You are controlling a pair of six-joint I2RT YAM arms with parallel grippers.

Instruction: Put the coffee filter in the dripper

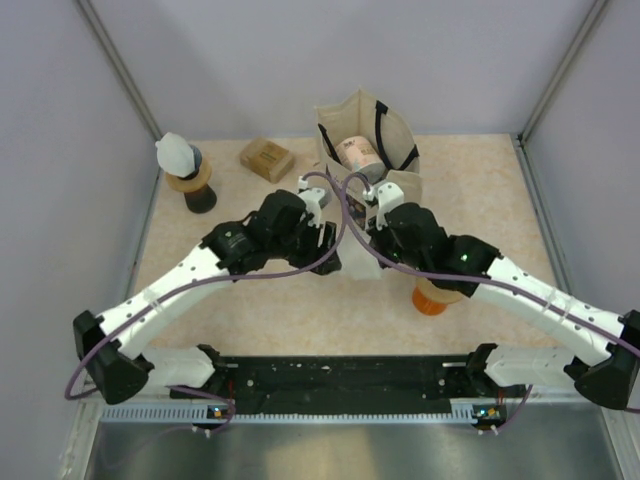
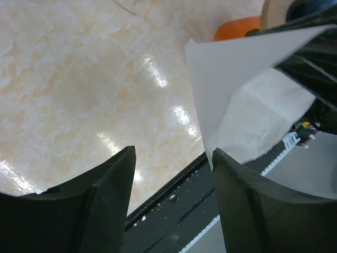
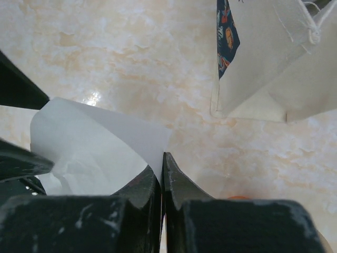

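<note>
You have the coffee filter [image 3: 95,147] clamped between the jaws of the right gripper [image 3: 162,182], its sheet spreading to their left. It stands just beside one finger of the left gripper [image 2: 174,176], outside its parted jaws; the dripper [image 2: 237,29] lies beyond them.

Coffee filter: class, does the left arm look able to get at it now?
Probably yes: the left pincer is open beside the coffee filter, nothing lying between, though the right pincer is shut on it.

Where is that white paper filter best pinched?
Probably at its straight edge near a corner, coming edge-on, as the right tool does now: the coffee filter is thin flat paper, so only a pinch across both faces would hold it.
</note>
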